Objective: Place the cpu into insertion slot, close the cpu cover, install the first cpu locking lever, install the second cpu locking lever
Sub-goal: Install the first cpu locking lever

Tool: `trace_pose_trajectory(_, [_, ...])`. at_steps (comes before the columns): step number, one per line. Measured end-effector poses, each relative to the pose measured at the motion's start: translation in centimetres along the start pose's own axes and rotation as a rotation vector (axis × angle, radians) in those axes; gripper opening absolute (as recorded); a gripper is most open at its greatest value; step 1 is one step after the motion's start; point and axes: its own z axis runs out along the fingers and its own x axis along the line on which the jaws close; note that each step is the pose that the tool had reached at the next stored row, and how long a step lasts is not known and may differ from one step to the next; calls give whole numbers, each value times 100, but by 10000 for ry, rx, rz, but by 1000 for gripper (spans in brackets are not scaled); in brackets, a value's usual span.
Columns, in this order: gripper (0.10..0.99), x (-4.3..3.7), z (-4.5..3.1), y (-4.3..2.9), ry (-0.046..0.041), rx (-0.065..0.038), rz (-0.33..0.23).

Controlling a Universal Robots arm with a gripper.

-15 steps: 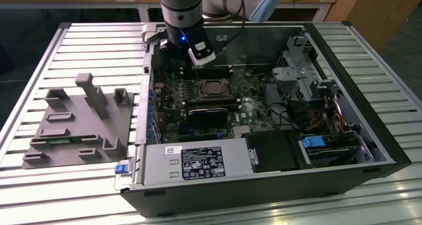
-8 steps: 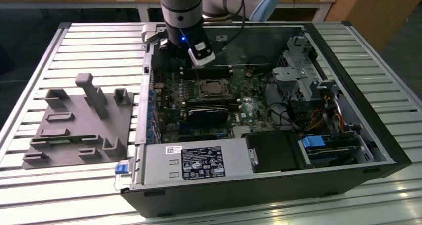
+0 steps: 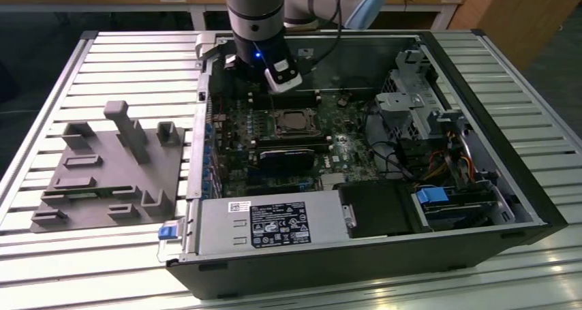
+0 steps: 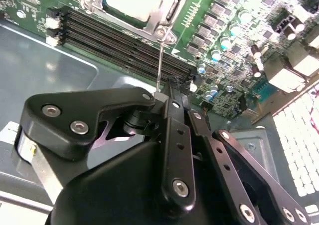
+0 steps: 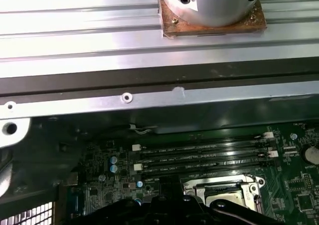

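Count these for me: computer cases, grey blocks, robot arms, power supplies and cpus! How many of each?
computer case: 1
grey fixture block: 1
robot arm: 1
power supply: 1
cpu: 1
Total: 5

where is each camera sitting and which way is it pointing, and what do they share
Exterior view: off the arm, above the open computer case, looking down at the motherboard; the arm hangs above the insertion slot.
Second wrist view: on the wrist, looking along the black gripper toward the memory slots.
First wrist view: on the wrist, looking across the board to the case wall and the slatted table; a dark gripper edge shows.
Shared: both wrist views show the memory slots and insertion slot.
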Motion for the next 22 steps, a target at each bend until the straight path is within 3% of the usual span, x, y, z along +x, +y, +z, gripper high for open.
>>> trace_pose_trajectory(11, [106,-221,34,15,1,1,0])
trace_pose_trajectory(17, [106,-265,43,19,-12,-1,-2])
trace_pose_trajectory(20, [106,-265,54,16,-138,-15,-42])
trace_pose_trajectory(22, [106,-265,63,13,-300,-32,-92])
